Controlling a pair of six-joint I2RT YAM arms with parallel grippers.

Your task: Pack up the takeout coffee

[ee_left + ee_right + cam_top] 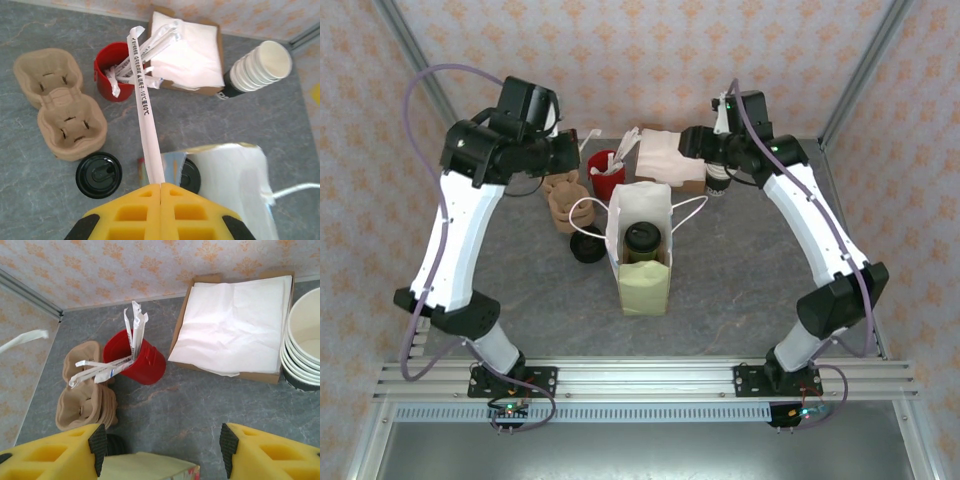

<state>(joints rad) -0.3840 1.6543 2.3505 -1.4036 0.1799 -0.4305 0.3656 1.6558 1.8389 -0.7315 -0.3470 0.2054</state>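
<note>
Past cup-loading, apparently: small olive-green paper cup with round black lid (pixel 642 238) standing inside tall white paper bag (pixel 616 235). Clamping long white paper-wrapped straw (pixel 145 110) in closed left gripper (pixel 160 186); holding right gripper (pixel 160 442) agape, empty. Next, likely: carry straw over bag mouth, lower, release

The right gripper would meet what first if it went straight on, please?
Probably bare table between the red cup and napkin box, though the bag rim lies close below.
</note>
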